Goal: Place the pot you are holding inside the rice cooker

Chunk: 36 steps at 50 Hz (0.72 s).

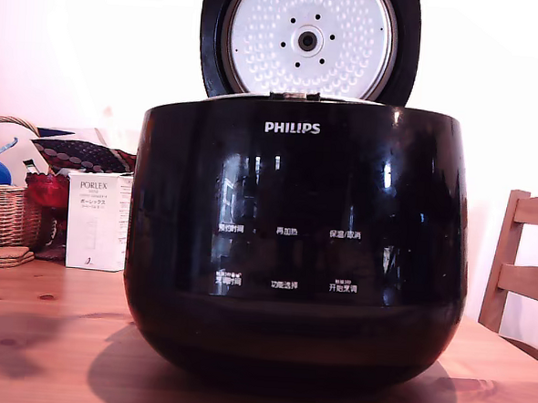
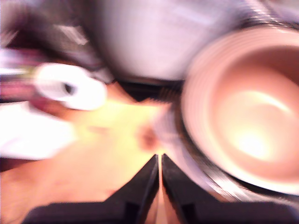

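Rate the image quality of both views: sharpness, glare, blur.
Exterior view: sharp; the glossy rice cooker carries bright reflections on its front, the wall behind is washed out. Wrist view: heavy motion blur throughout; the pincer and a round copper-toned bowl shape with a bright glare spot are only roughly legible.

Your exterior view is sharp but washed out: the wall behind glows pink-white, the rice cooker (image 1: 295, 249) shows vertical streaks of glare on its glossy black front, and a soft shadow pools beneath it on the counter (image 1: 42, 334). Your wrist view is heavily motion-blurred, so edges smear and nothing is in focus. There a bright hot spot flares inside a pinkish bowl shape (image 2: 247, 112), white patches blow out, and the dark hand (image 2: 159, 172) reads only as a silhouette.
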{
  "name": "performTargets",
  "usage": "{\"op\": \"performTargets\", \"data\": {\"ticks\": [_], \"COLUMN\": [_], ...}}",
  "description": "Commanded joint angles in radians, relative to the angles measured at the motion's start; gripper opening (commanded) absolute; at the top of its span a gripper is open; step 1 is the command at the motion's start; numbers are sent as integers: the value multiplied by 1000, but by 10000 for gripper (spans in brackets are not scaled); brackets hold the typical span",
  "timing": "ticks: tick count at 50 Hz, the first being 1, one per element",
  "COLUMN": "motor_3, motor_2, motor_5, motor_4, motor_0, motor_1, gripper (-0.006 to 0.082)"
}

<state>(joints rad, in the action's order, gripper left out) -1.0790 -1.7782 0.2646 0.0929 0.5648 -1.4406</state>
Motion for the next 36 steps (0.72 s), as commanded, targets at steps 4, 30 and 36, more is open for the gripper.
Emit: {"op": "performTargets", "data": {"ticks": [4, 30, 36], "motor_3": [40, 205, 205], "motor_2": [12, 12, 12], "motor_5": [-7, -12, -11], "motor_4": [-29, -32, -32], "motor_0": [-50, -122, -122], "motor_1": [6, 10, 10], "gripper": [-20, -20, -20]}}
